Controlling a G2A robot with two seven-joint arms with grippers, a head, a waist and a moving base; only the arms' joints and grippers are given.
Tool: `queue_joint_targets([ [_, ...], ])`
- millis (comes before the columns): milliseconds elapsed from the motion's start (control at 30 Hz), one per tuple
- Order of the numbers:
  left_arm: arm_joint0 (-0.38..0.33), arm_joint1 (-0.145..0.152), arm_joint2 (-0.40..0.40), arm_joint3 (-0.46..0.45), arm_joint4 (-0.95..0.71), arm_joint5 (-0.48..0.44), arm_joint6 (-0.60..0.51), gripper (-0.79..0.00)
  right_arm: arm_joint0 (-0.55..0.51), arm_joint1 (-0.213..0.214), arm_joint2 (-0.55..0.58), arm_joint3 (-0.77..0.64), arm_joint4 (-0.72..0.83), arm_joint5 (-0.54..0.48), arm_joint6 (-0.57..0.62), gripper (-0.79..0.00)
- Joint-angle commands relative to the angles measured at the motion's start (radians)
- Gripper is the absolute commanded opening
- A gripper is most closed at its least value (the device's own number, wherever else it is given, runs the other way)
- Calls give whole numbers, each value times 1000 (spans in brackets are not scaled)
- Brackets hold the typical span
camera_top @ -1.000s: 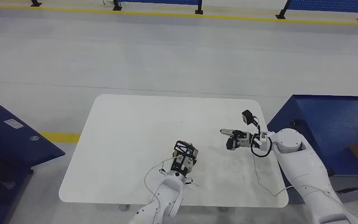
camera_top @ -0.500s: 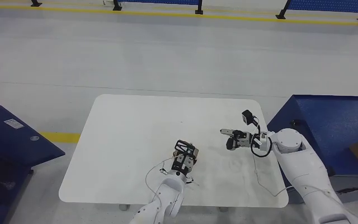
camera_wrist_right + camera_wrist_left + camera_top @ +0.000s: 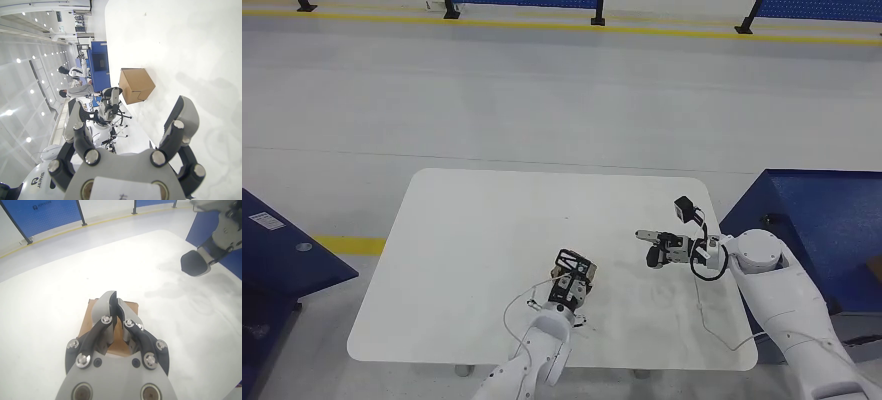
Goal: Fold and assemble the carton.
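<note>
Carton (image 3: 135, 85) sits directly beneath the closed, empty left tool (image 3: 115, 298), the nearer one; the open right tool (image 3: 646, 246) hangs well apart over the counter (image 3: 462, 260).

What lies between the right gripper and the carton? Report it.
Nothing: bare white table separates the right gripper from the carton, seen in the top view and the right wrist view.

Left hand (image 3: 574, 268) near table (image 3: 462, 240) middle; right hand (image 3: 646, 247) well apart.
</note>
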Motion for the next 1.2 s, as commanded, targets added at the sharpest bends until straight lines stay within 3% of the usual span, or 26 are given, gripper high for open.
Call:
queue_joint_targets([
  [0, -6, -3, 1, 8, -1, 9, -6, -785, 0, 0, 0, 0, 0, 0, 0, 0],
  [200, 8, -5, -7, -28, -5, 16, 64, -785, 0, 0, 0, 0, 0, 0, 0, 0],
  [400, -8, -8, -5, 10, 15, -1, 1, -785, 0, 0, 0, 0, 0, 0, 0, 0],
  [600, -3, -15, -4, -10, -8, 14, 62, -785, 0, 0, 0, 0, 0, 0, 0, 0],
  [800, -26, -19, -3, 41, 4, -5, -1, -785, 0, 0, 0, 0, 0, 0, 0, 0],
  [1033, -22, -25, -9, 13, -19, 8, 69, -785, 0, 0, 0, 0, 0, 0, 0, 0],
  [1167, -36, -27, -5, 54, -4, -14, 20, -785, 0, 0, 0, 0, 0, 0, 0, 0],
])
